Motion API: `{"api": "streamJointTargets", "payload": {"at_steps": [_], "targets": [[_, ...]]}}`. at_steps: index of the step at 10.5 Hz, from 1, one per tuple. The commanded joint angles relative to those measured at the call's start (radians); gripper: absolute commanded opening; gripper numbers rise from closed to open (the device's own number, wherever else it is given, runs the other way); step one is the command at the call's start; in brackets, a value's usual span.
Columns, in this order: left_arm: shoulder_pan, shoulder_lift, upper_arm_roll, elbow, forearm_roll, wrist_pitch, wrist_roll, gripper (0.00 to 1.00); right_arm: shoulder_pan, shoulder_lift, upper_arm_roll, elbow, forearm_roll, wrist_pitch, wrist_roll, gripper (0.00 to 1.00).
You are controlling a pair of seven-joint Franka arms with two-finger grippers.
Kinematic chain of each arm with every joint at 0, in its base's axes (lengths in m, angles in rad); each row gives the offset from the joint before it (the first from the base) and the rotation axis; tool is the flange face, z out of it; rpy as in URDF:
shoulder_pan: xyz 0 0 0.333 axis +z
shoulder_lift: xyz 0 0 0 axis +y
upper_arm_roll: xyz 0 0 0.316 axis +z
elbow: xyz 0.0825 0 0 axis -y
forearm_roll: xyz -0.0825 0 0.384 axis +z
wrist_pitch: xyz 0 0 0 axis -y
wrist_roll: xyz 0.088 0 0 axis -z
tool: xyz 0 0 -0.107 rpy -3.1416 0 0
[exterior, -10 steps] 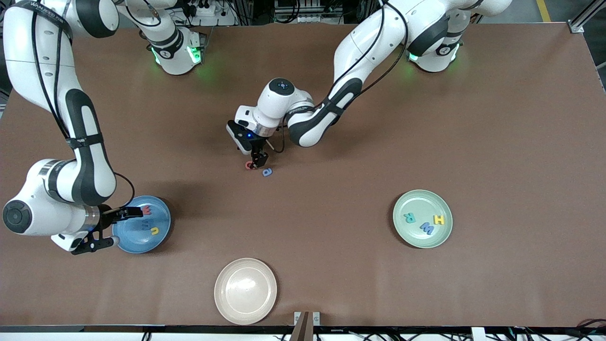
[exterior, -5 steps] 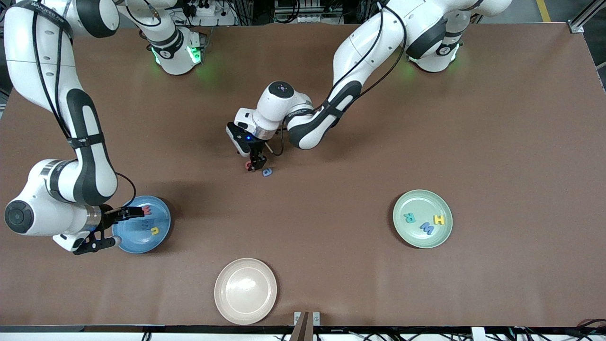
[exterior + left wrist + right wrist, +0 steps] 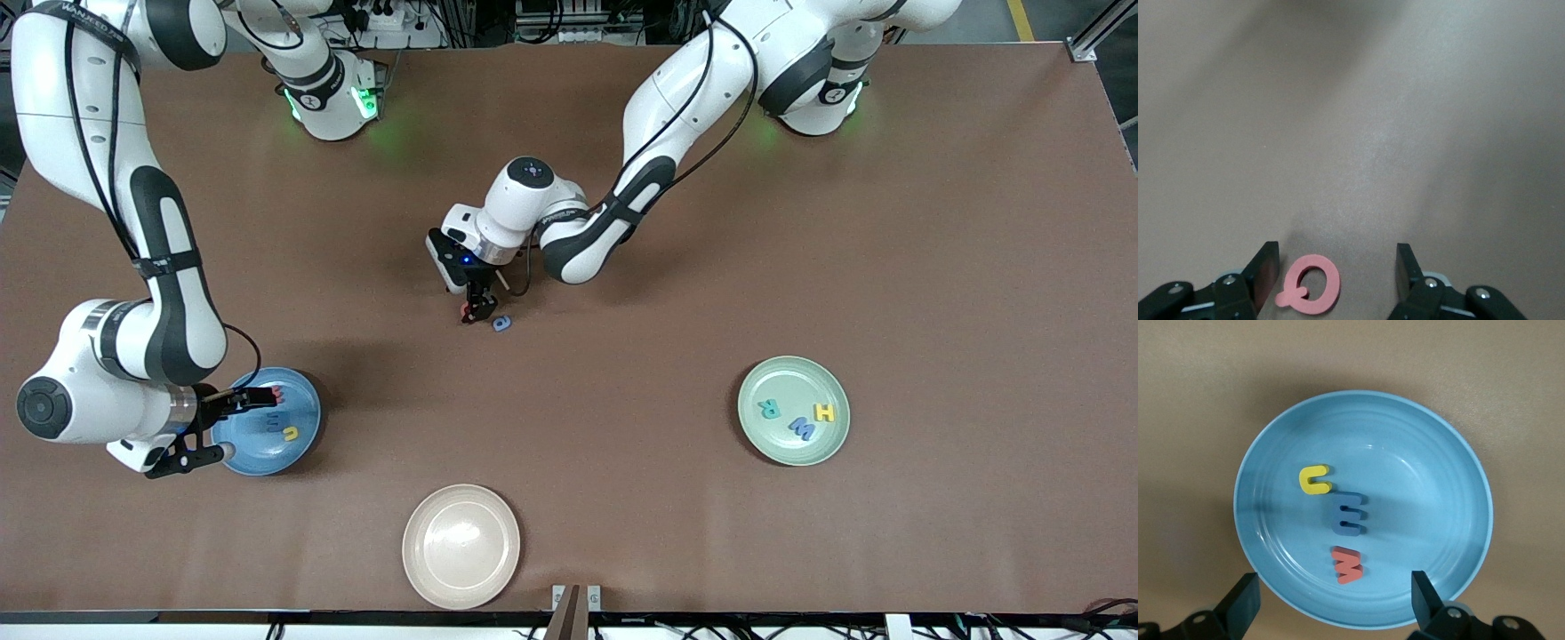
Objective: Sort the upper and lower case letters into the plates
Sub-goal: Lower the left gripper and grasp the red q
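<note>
The left pincer (image 3: 473, 311) is down at the brown tabletop (image 3: 800, 222) near its middle, its fingers (image 3: 1265, 270) apart on either side of a flat pink-red foam letter Q (image 3: 1310, 291); one finger is just beside the letter, the other clear of it. A small blue foam letter (image 3: 502, 324) lies just beside it.

The right pincer (image 3: 222, 427) hovers over the round blue plate (image 3: 1451, 473) at the right arm's end, fingers wide apart. In that plate lie a yellow u (image 3: 1315, 480), a blue m (image 3: 1349, 514) and a red w (image 3: 1346, 564).

The pale mint green plate (image 3: 769, 440) holds a teal R (image 3: 769, 409), a blue W (image 3: 802, 428) and a yellow H (image 3: 825, 412). A beige plate (image 3: 460, 546) sits nearest the front camera.
</note>
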Motion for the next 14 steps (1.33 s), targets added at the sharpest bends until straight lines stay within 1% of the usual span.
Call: {"api": "streamJointTargets", "payload": {"at_steps": [1, 3, 5, 7, 11, 13, 14], "targets": [[-0.013, 0.029, 0.012, 0.038, -0.008, 0.02, 0.026, 0.76, -0.002, -0.007, 0.006, -0.004, -0.014, -0.008, -0.002, 1.0], [-0.006, 0.028, 0.012, 0.034, -0.009, 0.02, 0.025, 0.68, -0.002, -0.006, 0.006, -0.004, -0.014, -0.009, -0.002, 1.0], [0.014, 0.014, 0.006, 0.026, -0.032, 0.02, 0.025, 0.67, 0.0, -0.007, 0.007, -0.01, -0.014, -0.008, -0.002, 1.0], [0.022, 0.011, 0.005, 0.017, -0.031, 0.02, 0.025, 0.65, 0.0, -0.009, 0.006, -0.01, -0.014, -0.008, 0.0, 1.0], [0.025, 0.009, 0.001, 0.006, -0.032, 0.02, 0.025, 0.63, 0.007, -0.009, 0.007, -0.011, -0.012, -0.009, 0.009, 1.0], [0.025, 0.008, 0.0, -0.006, -0.032, 0.02, 0.025, 0.6, 0.011, -0.009, 0.007, -0.011, -0.012, -0.008, 0.009, 1.0], [0.025, 0.008, 0.0, -0.009, -0.032, 0.02, 0.022, 0.56, 0.012, -0.009, 0.007, -0.011, -0.012, -0.009, 0.009, 1.0]]}}
